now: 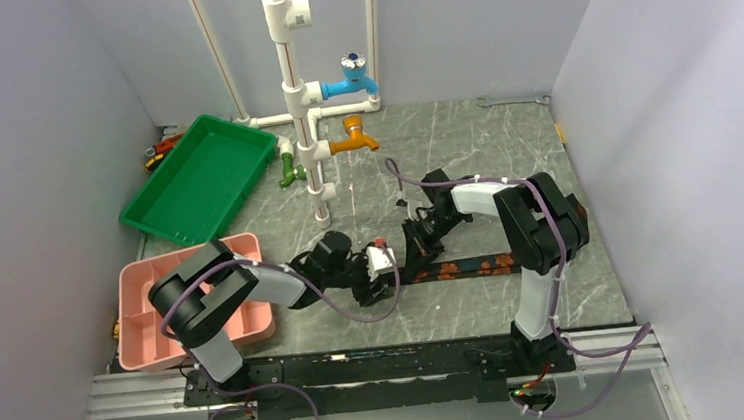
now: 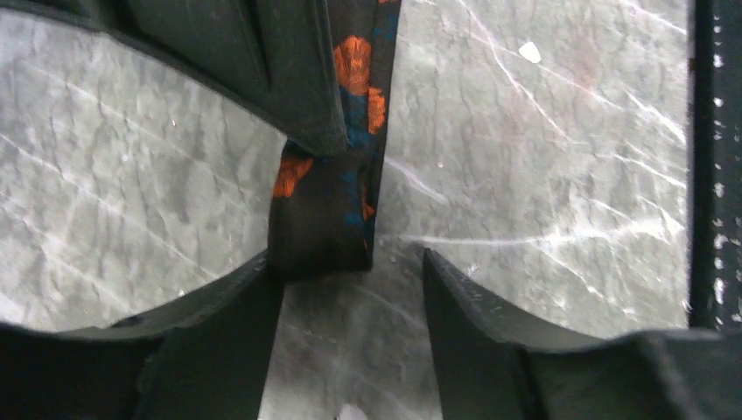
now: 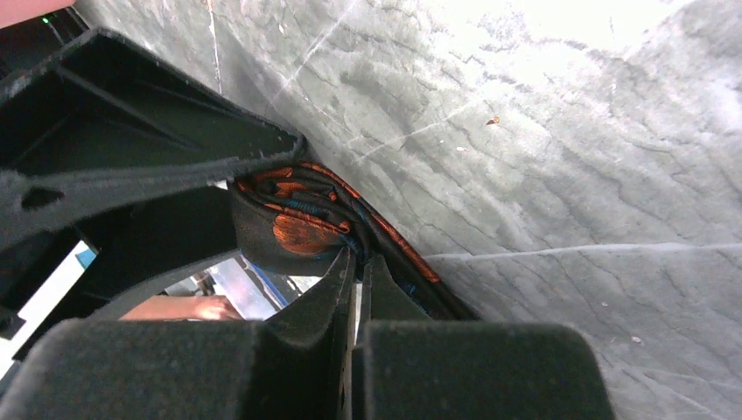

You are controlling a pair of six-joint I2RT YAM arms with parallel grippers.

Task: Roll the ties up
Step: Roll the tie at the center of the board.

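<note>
The tie (image 1: 473, 265), black with orange-red flowers, lies in a strip across the table's middle, and its left end is folded into a small roll (image 2: 324, 219). My left gripper (image 1: 390, 272) stands open at that roll. The roll's end touches the tip of the left finger (image 2: 227, 324), and it reaches in between the open fingers. My right gripper (image 1: 413, 252) is shut, its tips (image 3: 357, 261) pressed against the rolled fabric (image 3: 297, 229). In the left wrist view the right gripper's dark finger (image 2: 262, 70) lies over the tie.
A pink compartment tray (image 1: 136, 319) sits beside the left arm. A green tray (image 1: 200, 173) stands behind it with tools (image 1: 162, 146) at its far corner. A white pipe stand with taps (image 1: 302, 105) rises at the back. A wrench (image 1: 515, 100) lies far right.
</note>
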